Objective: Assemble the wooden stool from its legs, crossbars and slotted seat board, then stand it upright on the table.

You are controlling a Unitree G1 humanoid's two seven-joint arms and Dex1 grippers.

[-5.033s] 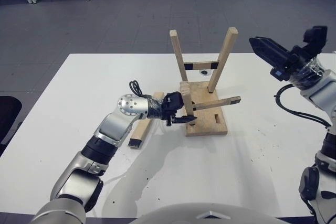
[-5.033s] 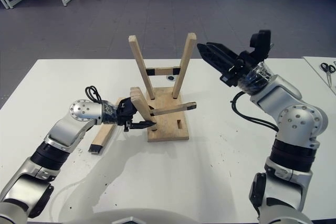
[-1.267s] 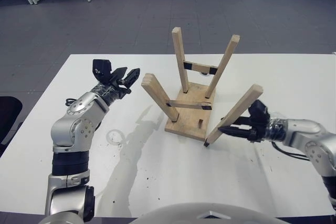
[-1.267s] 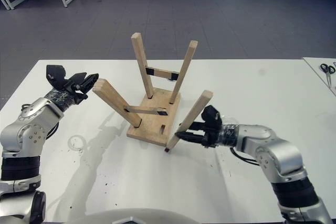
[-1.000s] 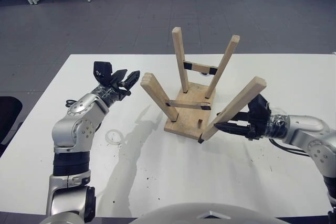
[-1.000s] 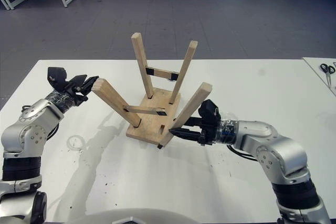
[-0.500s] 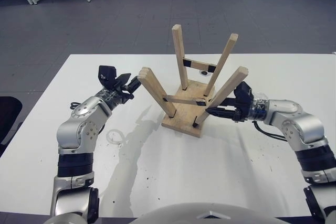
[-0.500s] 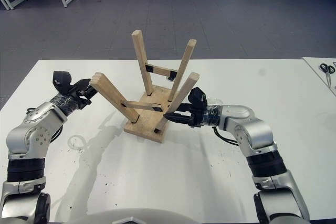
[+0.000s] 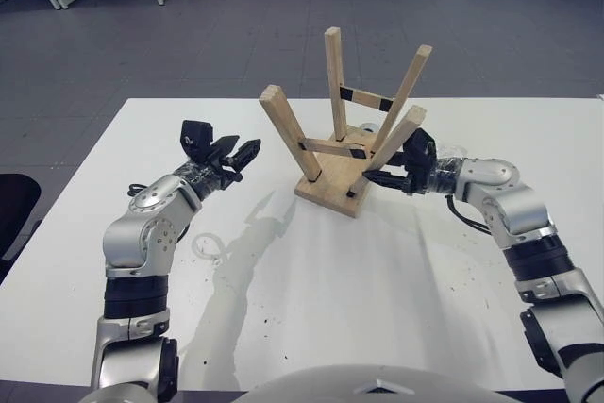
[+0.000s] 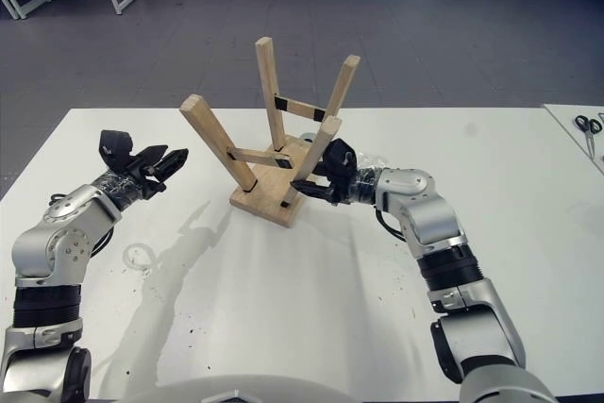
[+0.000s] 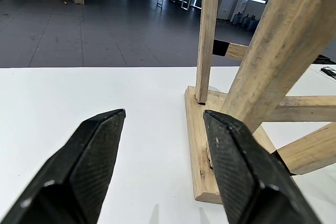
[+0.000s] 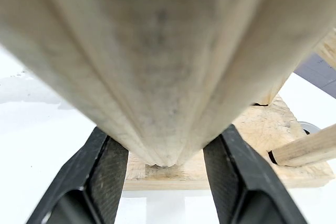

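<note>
My right gripper [image 9: 376, 176] pinches 1 leg [image 9: 404, 129] low — I judge light, stiff wood, wobbly joints; left gripper [image 9: 245, 158] spread, empty.

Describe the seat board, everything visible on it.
The seat board is a pale, rough-grained rectangular wooden slab lying on the white table, skewed to its edge. Four splayed legs rise from it, joined by crossbars: the stool is upside down. A leg's black-taped foot shows near its front edge. The right pincer grips the near right leg just above the board; the open left pincer is clear of it.
</note>
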